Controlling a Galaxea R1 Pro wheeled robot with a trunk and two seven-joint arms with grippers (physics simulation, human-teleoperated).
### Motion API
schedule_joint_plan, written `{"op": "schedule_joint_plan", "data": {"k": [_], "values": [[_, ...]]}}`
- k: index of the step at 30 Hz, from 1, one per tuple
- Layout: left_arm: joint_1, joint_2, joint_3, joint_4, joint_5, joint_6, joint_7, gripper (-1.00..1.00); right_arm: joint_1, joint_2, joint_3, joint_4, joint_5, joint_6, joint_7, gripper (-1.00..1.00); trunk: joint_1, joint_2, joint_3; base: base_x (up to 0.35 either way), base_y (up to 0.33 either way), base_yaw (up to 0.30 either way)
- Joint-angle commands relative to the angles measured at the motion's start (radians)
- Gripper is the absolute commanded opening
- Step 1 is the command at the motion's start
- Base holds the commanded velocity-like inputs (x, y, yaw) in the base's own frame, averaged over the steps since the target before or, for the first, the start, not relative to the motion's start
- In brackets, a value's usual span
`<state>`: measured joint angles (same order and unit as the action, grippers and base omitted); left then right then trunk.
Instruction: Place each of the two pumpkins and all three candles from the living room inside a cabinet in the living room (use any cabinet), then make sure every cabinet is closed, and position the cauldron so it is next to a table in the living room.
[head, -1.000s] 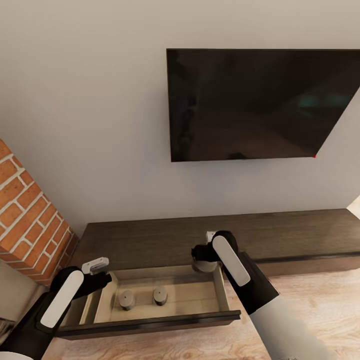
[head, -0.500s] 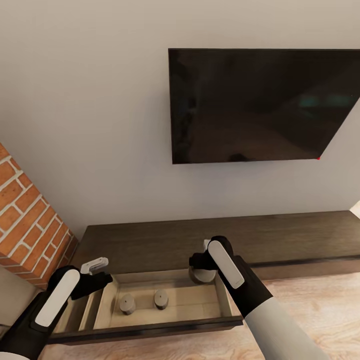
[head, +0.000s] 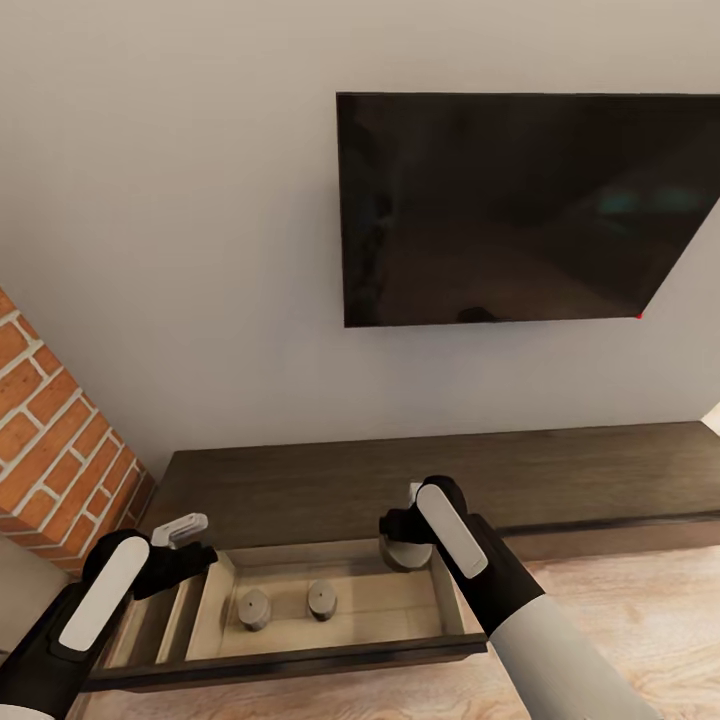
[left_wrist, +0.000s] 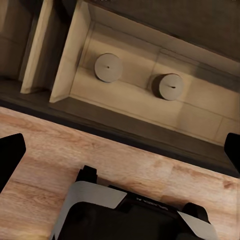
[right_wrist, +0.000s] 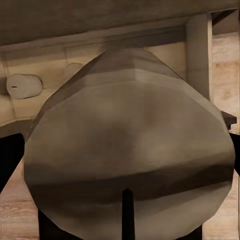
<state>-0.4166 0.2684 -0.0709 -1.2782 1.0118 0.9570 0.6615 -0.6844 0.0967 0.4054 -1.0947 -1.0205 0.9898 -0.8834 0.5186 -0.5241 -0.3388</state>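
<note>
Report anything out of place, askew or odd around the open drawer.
Nothing stands out. Two candles stand upright and apart on the floor of the open drawer of the cabinet. A third candle is in the right gripper above the drawer's right end. The left gripper is open and empty.

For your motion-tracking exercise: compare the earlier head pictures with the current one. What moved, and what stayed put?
The right claw, gripping the third candle, came down over the open drawer. The left arm drew slightly back. The two candles inside the drawer stayed put.
</note>
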Motion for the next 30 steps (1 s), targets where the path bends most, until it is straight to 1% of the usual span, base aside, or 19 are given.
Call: {"op": "schedule_joint_plan", "data": {"k": [1, 13, 17, 19, 22, 24, 26, 30], "values": [[-0.001, 0.001, -0.001, -0.001, 0.01, 0.001, 0.011, 1.0, -0.001, 0.0, 0.001, 0.011, -0.009, 0.0, -0.009, -1.0, 0.004, -0.009, -0.005, 0.0, 0.0, 0.0], [-0.001, 0.002, 0.003, -0.001, 0.011, 0.001, 0.01, 1.0, -0.001, 0.002, 0.002, 0.097, -0.009, -0.002, -0.008, -1.0, 0.05, -0.093, -0.042, 0.0, 0.0, 0.0], [-0.001, 0.002, 0.003, -0.001, 0.011, 0.001, 0.01, 1.0, -0.001, 0.003, 0.002, 0.105, -0.009, -0.01, -0.008, -1.0, 0.066, -0.121, -0.055, 0.0, 0.0, 0.0], [-0.001, 0.001, 0.003, -0.001, 0.011, 0.0, 0.01, 1.0, -0.001, 0.002, 0.001, 0.107, -0.01, -0.029, -0.008, -1.0, 0.073, -0.135, -0.061, 0.0, 0.0, 0.0], [-0.001, 0.001, 0.003, -0.001, 0.011, 0.001, 0.01, 1.0, -0.001, 0.002, 0.002, 0.108, -0.01, -0.037, 0.006, -1.0, 0.085, -0.156, -0.071, 0.0, 0.0, 0.0], [-0.001, 0.001, 0.005, -0.002, 0.02, 0.001, 0.01, 1.0, -0.001, 0.002, 0.002, 0.108, -0.01, -0.039, 0.027, -1.0, 0.092, -0.17, -0.077, 0.0, 0.0, 0.0], [-0.001, 0.001, 0.006, -0.002, 0.044, 0.001, 0.011, 1.0, -0.001, 0.002, 0.002, 0.109, -0.009, -0.044, 0.046, -1.0, 0.1, -0.184, -0.083, 0.0, 0.0, 0.0], [-0.001, 0.003, 0.007, -0.003, 0.059, 0.002, 0.012, 1.0, -0.001, 0.002, 0.003, 0.119, -0.008, -0.076, 0.06, -1.0, 0.115, -0.212, -0.096, 0.0, 0.0, 0.0]]}}
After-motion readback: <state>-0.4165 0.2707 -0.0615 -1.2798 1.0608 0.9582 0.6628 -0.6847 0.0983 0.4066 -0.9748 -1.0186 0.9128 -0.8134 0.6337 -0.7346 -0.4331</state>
